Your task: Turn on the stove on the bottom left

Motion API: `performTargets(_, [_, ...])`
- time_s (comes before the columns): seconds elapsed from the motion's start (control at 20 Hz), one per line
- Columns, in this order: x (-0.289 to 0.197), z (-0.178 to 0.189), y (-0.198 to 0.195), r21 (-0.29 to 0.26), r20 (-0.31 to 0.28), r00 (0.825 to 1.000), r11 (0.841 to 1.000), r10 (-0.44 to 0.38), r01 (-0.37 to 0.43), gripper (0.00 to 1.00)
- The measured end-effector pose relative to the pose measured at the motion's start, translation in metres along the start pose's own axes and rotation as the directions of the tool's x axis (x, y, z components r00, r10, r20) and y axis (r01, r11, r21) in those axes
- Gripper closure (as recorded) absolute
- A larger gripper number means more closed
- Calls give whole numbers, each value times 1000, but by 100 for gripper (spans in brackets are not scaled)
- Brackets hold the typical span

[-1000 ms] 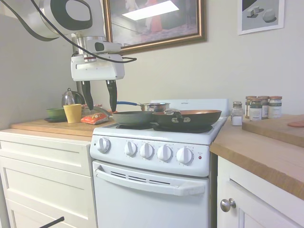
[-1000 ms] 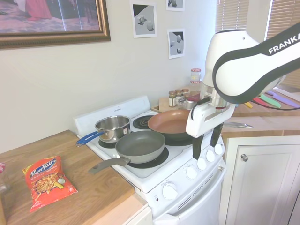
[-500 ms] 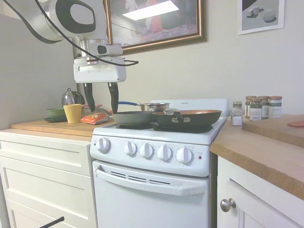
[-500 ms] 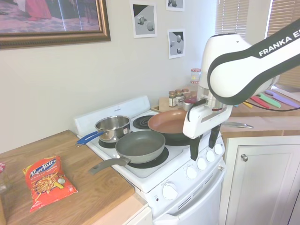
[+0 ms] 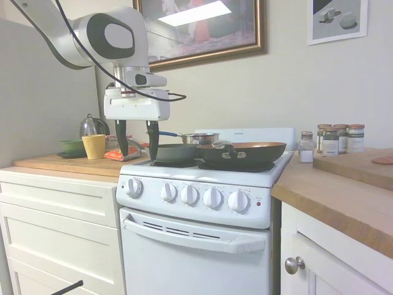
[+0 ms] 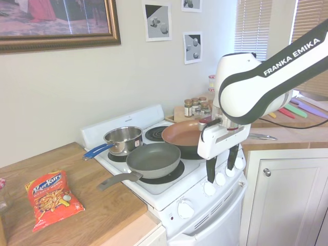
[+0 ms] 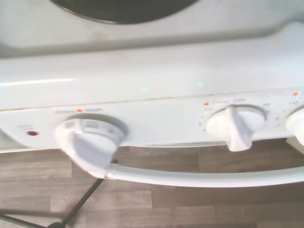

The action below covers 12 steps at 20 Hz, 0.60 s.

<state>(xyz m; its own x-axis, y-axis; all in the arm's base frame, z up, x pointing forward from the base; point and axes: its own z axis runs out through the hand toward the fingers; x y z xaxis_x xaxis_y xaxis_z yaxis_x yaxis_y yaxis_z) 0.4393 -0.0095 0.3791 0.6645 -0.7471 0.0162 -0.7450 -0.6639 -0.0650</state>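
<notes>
Kitchen counters flank the stove [image 5: 202, 203]; the spread gripper [image 5: 137, 140] is poised above its knobs [image 5: 190, 195]. Descent toward six o'clock is needed, onto the correct knob.

You can't read the dial print in the wrist view: the knobs [image 7: 88, 140] are blurred, and a third knob [image 7: 297, 122] is cut off by the frame edge. In the 2nd ext. view the gripper [image 6: 221, 170] hides part of the knob row. The spice jars [image 5: 334, 140] are too small to read. The painting [image 5: 199, 27] is cropped at top.
</notes>
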Motion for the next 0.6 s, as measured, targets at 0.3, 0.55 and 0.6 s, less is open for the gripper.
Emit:
performTargets(0.3, [11,17,7,-16,20,999,1000,26,-26,100])
performTargets(0.55, [13,19,8,-19,16,1000,1000,25,-25,100])
performTargets(0.6, [13,19,8,-19,15,1000,1000,25,-24,100])
